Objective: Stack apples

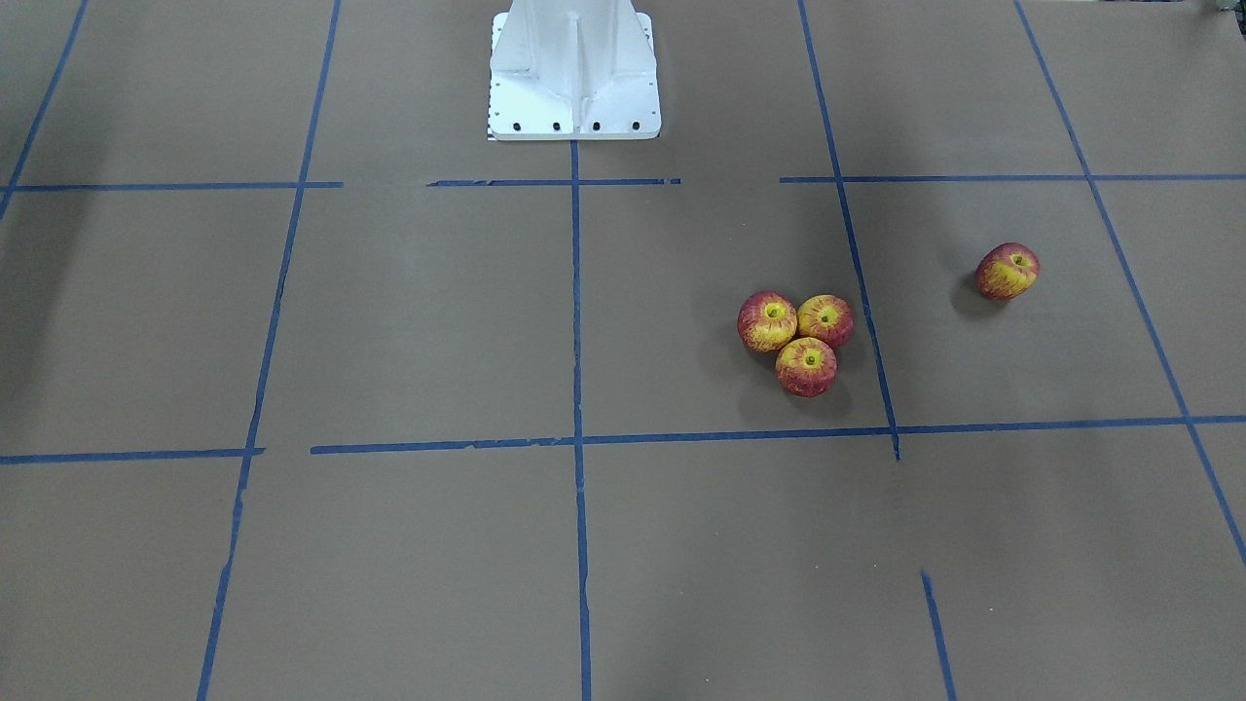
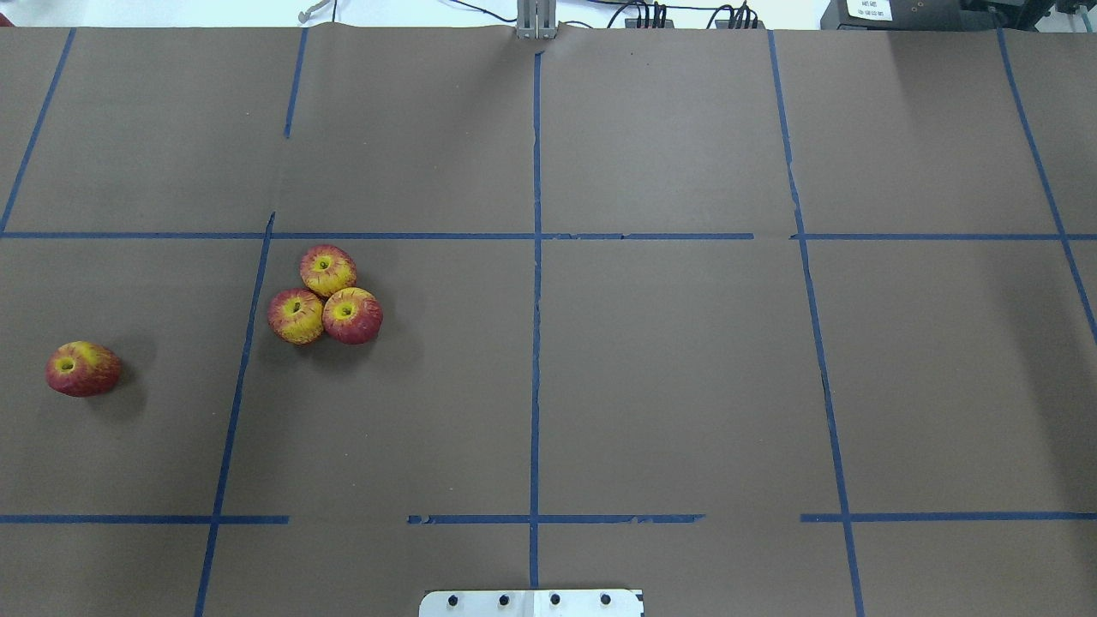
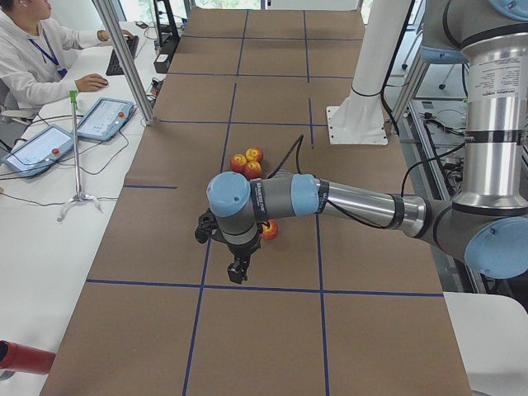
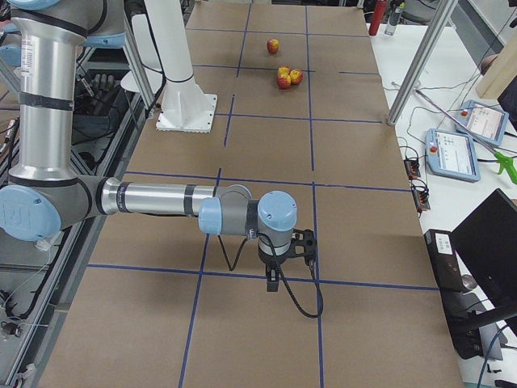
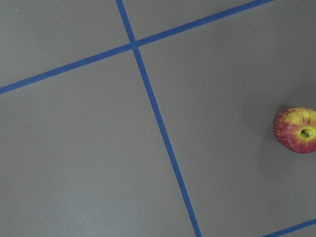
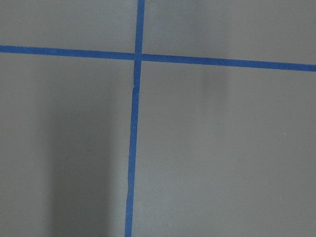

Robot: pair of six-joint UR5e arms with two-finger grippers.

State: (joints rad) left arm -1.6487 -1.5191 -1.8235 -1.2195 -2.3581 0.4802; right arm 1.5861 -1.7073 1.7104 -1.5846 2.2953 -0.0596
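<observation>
Three apples (image 2: 327,270) (image 2: 296,315) (image 2: 352,315) lie touching in a cluster on the table, left of centre in the overhead view; the cluster also shows in the front view (image 1: 806,366). A fourth apple (image 2: 82,368) lies alone further left and shows at the right edge of the left wrist view (image 5: 296,130). My left gripper (image 3: 239,268) hangs above the table close to the lone apple (image 3: 270,231). My right gripper (image 4: 275,279) hangs over bare table far from all apples. Both show only in side views, so I cannot tell if they are open or shut.
The brown table (image 2: 668,360) is marked with blue tape lines. The white robot base (image 1: 572,73) stands at the table's middle edge. Operators' tablets (image 3: 103,118) and a person sit beyond the far edge. A thin stand (image 3: 77,165) is beside them.
</observation>
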